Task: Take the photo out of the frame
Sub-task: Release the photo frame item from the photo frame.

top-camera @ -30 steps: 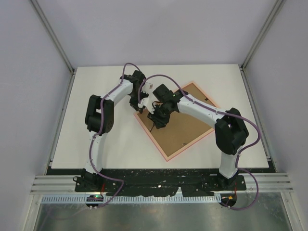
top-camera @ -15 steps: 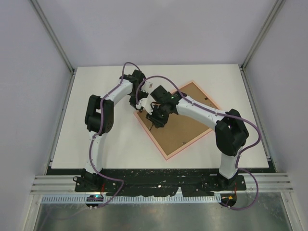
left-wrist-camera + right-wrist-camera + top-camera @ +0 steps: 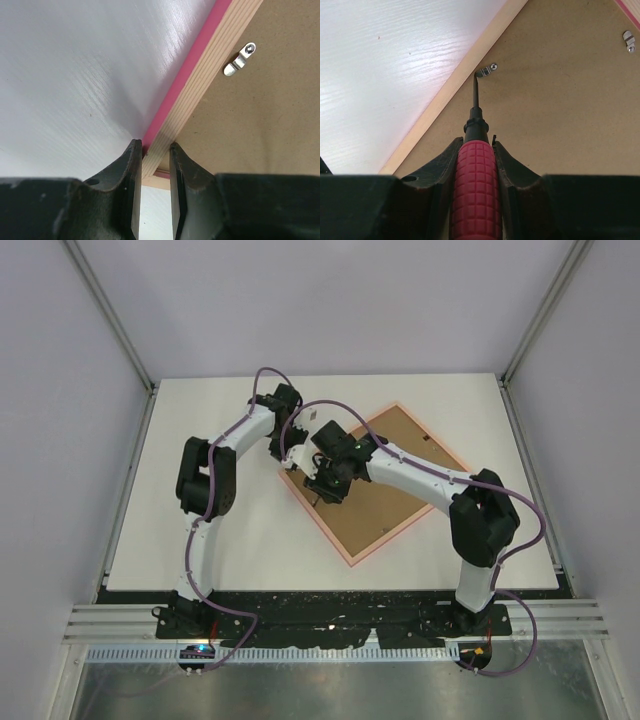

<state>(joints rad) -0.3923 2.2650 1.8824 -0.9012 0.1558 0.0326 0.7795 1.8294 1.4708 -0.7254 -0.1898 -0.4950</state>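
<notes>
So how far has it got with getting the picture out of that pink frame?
Early on. Done: the frame lies face down, the left fingers clamping its edge. In hand: the right fingers hold a red screwdriver, tip at a metal clip on the backing board. Left: the board sits in the frame; no photo shows yet.

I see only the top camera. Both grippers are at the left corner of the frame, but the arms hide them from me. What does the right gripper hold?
Observer: The right gripper is shut on a red-handled screwdriver, which points left over the brown backing board.
Operator: Thank you. Where is the tip now?
Observer: The tip meets a small metal clip on the board, just inside the rail of the frame.
</notes>
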